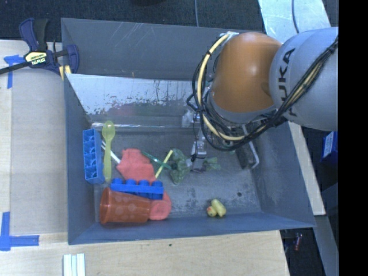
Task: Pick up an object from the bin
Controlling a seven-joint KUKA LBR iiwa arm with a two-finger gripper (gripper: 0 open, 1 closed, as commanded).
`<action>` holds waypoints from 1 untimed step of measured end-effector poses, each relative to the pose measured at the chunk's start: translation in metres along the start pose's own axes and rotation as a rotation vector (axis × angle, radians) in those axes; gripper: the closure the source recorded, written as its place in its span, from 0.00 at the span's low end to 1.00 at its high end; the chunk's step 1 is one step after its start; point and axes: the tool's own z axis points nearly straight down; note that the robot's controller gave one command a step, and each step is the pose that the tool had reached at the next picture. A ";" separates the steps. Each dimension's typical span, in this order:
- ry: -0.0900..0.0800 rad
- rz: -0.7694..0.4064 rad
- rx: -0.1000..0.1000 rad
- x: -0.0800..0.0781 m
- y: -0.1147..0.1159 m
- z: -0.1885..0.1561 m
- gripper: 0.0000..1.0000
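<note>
My gripper [197, 157] hangs below the orange wrist cover, near the middle of the bin floor. Its tip is down at a small dark green leafy toy [179, 167] with a yellow-green stem, and touches or nearly touches that toy's right side. A pink floppy piece [136, 164] lies just left of the green toy. A small yellow-green lump [216, 209] sits on the floor below and right of the gripper.
At the bin's left lie a blue brick on its side [89, 154], a pale green spoon [107, 148], a flat blue brick [137, 188] and an orange-red cup on its side [123, 207]. The arm covers the bin's right back part.
</note>
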 end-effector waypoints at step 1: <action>-0.001 0.004 -0.001 0.032 0.064 0.047 0.00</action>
